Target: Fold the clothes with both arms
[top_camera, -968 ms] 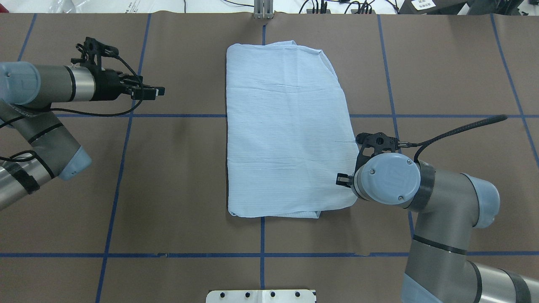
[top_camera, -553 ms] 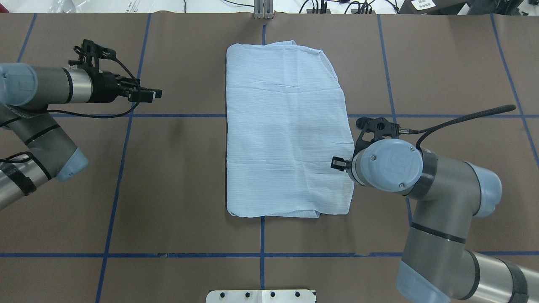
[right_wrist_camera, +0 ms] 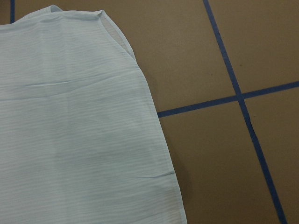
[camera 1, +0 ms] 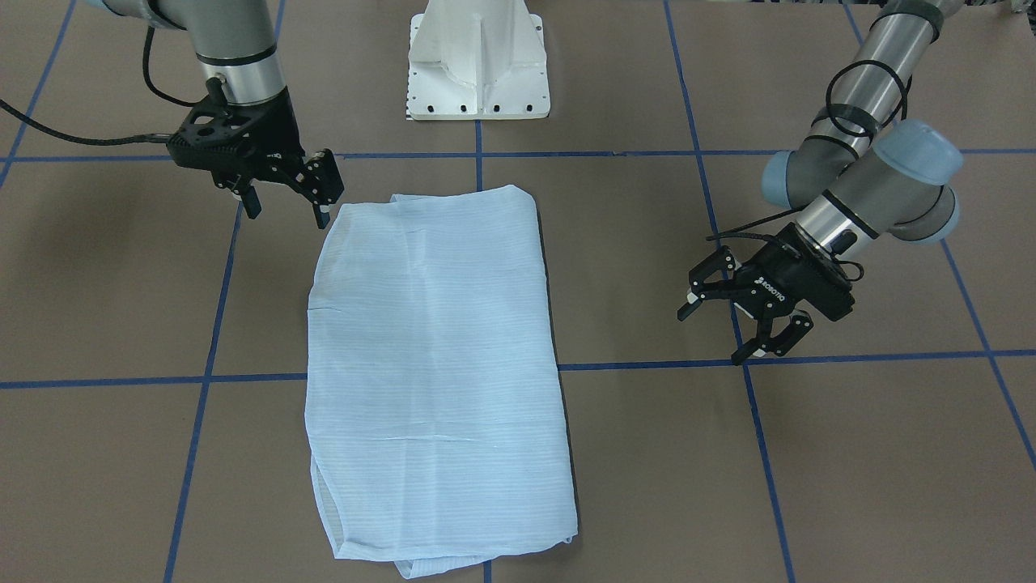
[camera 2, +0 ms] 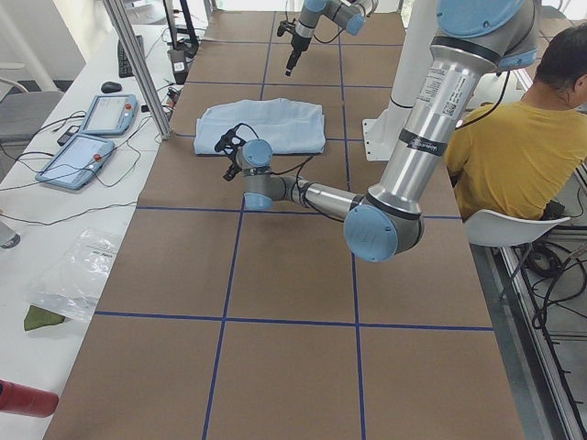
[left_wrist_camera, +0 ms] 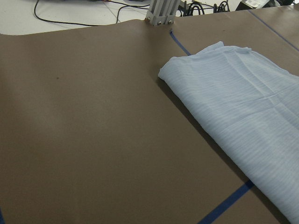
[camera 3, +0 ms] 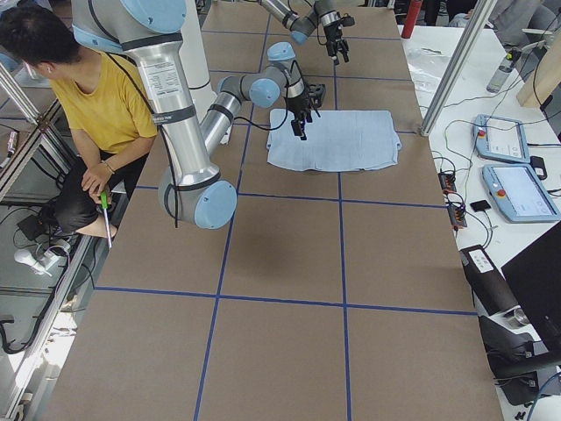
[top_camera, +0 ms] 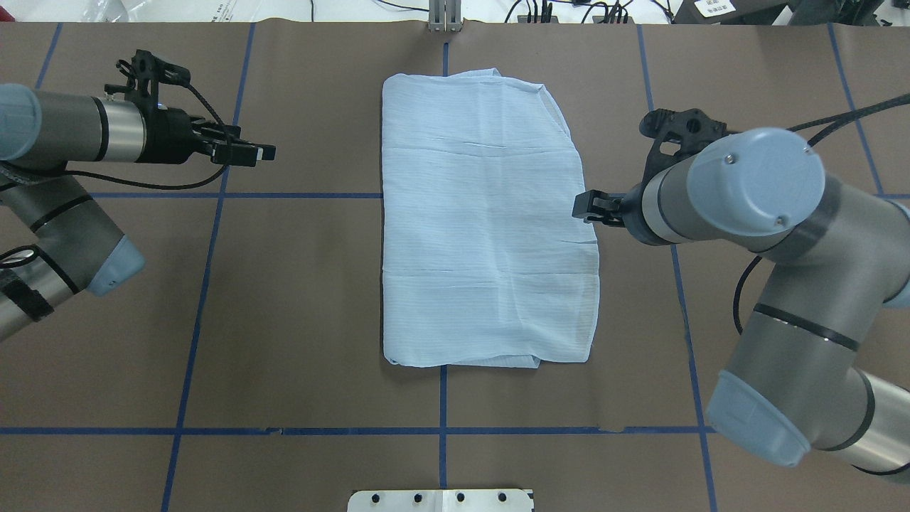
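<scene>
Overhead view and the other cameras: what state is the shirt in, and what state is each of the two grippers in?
light-blue shirt: folded into a rectangle, lying flat, held by neither gripper.
left gripper: open, empty, well clear of the shirt.
right gripper: open, empty, at the shirt's edge.

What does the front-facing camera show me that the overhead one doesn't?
Front-facing only: the finger spread of both grippers. The right gripper and the left gripper are each plainly open. Overhead only: the table's far edge, with a metal post and cables beyond it; there the right gripper is mostly hidden behind the right arm. Both: the shirt lying folded flat in a rectangle on the blue-taped table, held by neither gripper.
</scene>
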Action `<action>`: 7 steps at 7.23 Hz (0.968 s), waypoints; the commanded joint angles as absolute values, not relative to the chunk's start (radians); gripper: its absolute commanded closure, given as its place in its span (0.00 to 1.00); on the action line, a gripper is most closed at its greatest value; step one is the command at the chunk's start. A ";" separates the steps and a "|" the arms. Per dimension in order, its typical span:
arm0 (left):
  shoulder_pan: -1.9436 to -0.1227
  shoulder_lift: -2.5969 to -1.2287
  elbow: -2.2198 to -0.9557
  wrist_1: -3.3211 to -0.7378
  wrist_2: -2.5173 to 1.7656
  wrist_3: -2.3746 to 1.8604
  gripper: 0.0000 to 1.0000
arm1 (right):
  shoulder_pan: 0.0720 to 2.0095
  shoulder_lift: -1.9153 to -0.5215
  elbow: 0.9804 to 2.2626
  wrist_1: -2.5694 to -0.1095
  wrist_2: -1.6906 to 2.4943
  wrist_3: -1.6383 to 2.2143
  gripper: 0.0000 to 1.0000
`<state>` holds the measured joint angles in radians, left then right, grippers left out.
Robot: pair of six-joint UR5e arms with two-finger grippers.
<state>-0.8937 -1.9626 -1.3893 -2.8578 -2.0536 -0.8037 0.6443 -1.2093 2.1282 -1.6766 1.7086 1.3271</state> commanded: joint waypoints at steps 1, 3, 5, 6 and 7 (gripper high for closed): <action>-0.885 -1.962 -1.497 -2.835 -2.115 -0.953 0.00 | 0.698 -1.251 2.145 -1.602 1.775 1.223 0.00; -0.826 -1.924 -1.548 -2.764 -2.059 -0.994 0.00 | 0.695 -1.475 2.119 -1.218 1.779 1.233 0.00; -0.719 -1.919 -1.723 -2.408 -1.929 -0.997 0.00 | 0.695 -1.554 2.103 -1.184 1.767 1.256 0.00; -0.631 -1.928 -1.850 -2.121 -1.801 -1.011 0.00 | 0.693 -1.551 2.099 -1.184 1.761 1.256 0.00; -0.562 -1.945 -1.896 -2.009 -1.737 -1.091 0.00 | 0.693 -1.549 2.098 -1.184 1.758 1.258 0.00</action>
